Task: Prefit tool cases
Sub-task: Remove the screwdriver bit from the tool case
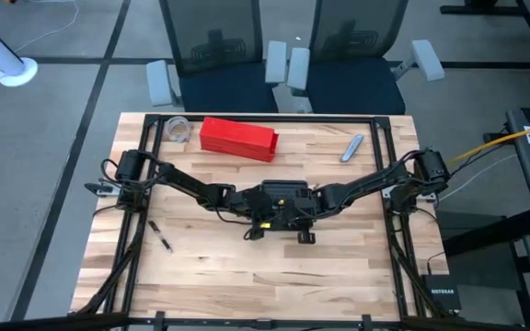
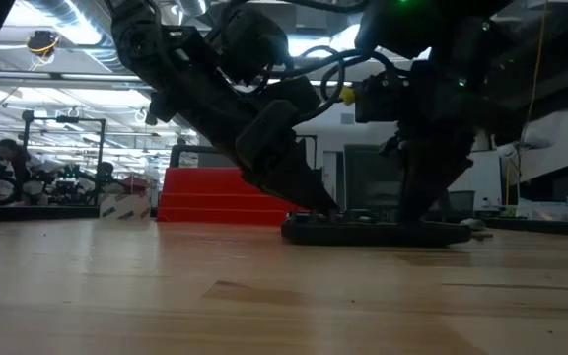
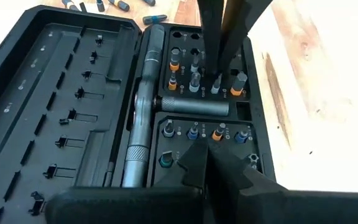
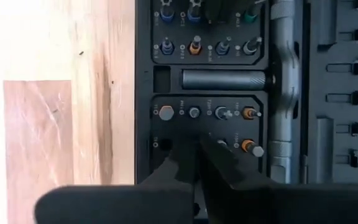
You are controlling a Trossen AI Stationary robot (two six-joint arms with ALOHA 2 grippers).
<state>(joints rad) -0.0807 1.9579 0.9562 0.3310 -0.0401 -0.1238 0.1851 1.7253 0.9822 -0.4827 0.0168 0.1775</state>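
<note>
The black tool case point(image 1: 280, 191) lies open and flat at the table's middle. Its lid half point(image 3: 61, 93) shows empty sockets. Its tray half point(image 4: 166, 74) holds a ratchet handle point(image 3: 143, 112) and rows of bits. My left gripper point(image 3: 202, 163) comes in from the table's left, slanting down, and is shut with its tips on the tray point(image 2: 325, 210). My right gripper point(image 4: 197, 155) comes steeply from above on the right point(image 2: 424, 209). It is shut, its tips among the bits point(image 3: 219, 74). My left gripper rests its shut fingertips on the tray half of the case, between the bit rows near its end point(image 3: 194, 144), slanting down from the table's left. The case stays flat on the table. My right gripper has its shut fingertips down in the tray's bit field beside an orange-collared bit point(image 4: 248, 147), pointing almost straight down. Whether a bit sits between the fingers, I cannot tell.
A longer red box point(image 1: 237, 138) lies at the far side, with a clear jar point(image 1: 178, 129) to its left and a silver tool point(image 1: 352, 147) to its right. Loose bits point(image 1: 306, 237) lie just to the right of the case, a pen-like stick point(image 1: 161, 236) at the near left.
</note>
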